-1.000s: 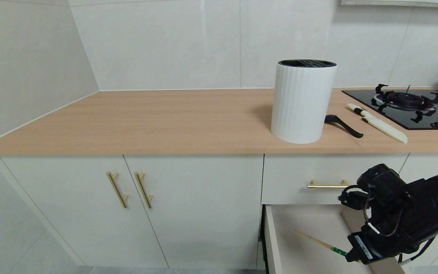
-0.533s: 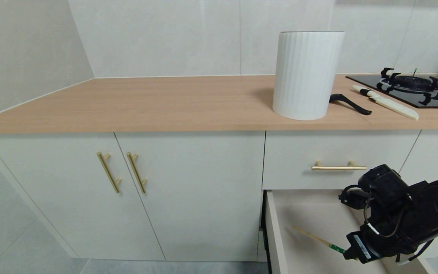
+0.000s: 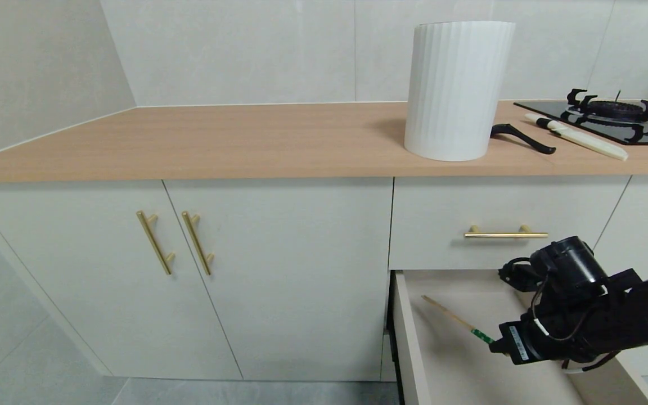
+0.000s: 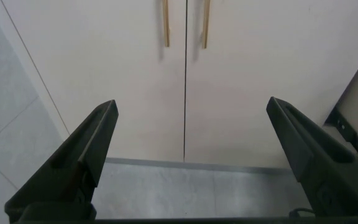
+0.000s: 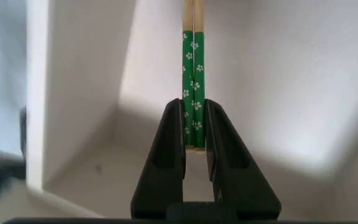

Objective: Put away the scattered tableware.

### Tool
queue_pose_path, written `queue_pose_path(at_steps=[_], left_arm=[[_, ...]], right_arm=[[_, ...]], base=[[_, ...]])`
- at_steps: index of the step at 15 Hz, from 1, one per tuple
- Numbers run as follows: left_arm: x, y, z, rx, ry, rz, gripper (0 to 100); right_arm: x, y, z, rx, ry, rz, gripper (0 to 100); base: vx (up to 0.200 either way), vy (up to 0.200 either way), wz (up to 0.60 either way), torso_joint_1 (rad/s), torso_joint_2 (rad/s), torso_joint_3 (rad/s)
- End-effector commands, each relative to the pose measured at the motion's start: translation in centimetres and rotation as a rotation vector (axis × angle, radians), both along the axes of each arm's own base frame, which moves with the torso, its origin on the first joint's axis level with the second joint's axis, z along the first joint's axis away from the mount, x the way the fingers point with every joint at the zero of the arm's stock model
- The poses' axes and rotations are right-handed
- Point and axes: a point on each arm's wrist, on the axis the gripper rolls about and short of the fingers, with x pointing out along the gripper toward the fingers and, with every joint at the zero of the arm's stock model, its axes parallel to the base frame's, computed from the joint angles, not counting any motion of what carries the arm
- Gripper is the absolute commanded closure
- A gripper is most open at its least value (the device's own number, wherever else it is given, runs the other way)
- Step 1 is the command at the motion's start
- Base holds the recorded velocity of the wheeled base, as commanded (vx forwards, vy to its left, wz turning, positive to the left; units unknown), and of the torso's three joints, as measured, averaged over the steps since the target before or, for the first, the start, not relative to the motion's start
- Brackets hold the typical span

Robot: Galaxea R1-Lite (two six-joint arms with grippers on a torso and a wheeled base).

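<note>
My right gripper [image 3: 498, 344] is shut on a pair of wooden chopsticks [image 3: 452, 319] with green flowered ends, held over the open drawer [image 3: 408, 337] below the counter. In the right wrist view the chopsticks [image 5: 191, 93] sit clamped between the black fingers [image 5: 163, 146], pointing into the drawer's pale inside. A black-handled utensil [image 3: 521, 138] and a white knife [image 3: 580, 136] lie on the wooden counter, right of the white ribbed holder [image 3: 452, 90]. My left gripper [image 4: 185, 155] hangs open in front of the lower cabinet doors, with nothing between its fingers.
A black gas hob [image 3: 616, 112] sits at the counter's far right. A shut drawer with a gold handle [image 3: 505, 233] is right above the open one. Two cabinet doors with gold handles [image 3: 175, 247] stand to the left, over grey floor tiles [image 4: 185, 186].
The head camera has dropped lower, so the counter sits higher in the picture. My right gripper with the chopsticks has moved a little up and left over the drawer.
</note>
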Motion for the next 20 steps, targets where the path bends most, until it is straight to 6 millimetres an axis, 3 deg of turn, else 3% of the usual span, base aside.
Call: queue_pose_path(at_steps=[1, 3, 5, 7, 11, 14, 20], left_arm=[[0.0, 0.0, 0.0, -0.001, 0.001, 0.001, 0], [0.0, 0.0, 0.0, -0.001, 0.001, 0.001, 0], [0.0, 0.0, 0.0, -0.001, 0.001, 0.001, 0], [0.0, 0.0, 0.0, -0.001, 0.001, 0.001, 0], [0.0, 0.0, 0.0, -0.001, 0.001, 0.001, 0], [0.0, 0.0, 0.0, -0.001, 0.001, 0.001, 0], [0.0, 0.0, 0.0, -0.001, 0.001, 0.001, 0]], right_arm=[[0.5, 0.9, -2.0, -0.036, 0.015, -0.06, 100], [1.2, 2.1, -2.9, -0.062, 0.025, -0.141, 100], [1.6, 4.1, -5.8, -0.116, 0.09, -0.191, 100], [2.8, 4.8, -7.3, -0.099, 0.081, -0.264, 100], [2.5, 5.5, -10.4, -0.167, 0.14, -0.258, 100], [2.9, 5.6, -14.2, -0.278, 0.114, -0.285, 100], [3.0, 5.6, -14.3, -0.288, 0.095, -0.278, 100]], base=[[0.0, 0.0, 0.0, 0.0, 0.0, 0.0], [0.0, 0.0, 0.0, 0.0, 0.0, 0.0], [0.0, 0.0, 0.0, 0.0, 0.0, 0.0], [0.0, 0.0, 0.0, 0.0, 0.0, 0.0], [0.0, 0.0, 0.0, 0.0, 0.0, 0.0], [0.0, 0.0, 0.0, 0.0, 0.0, 0.0], [0.0, 0.0, 0.0, 0.0, 0.0, 0.0]])
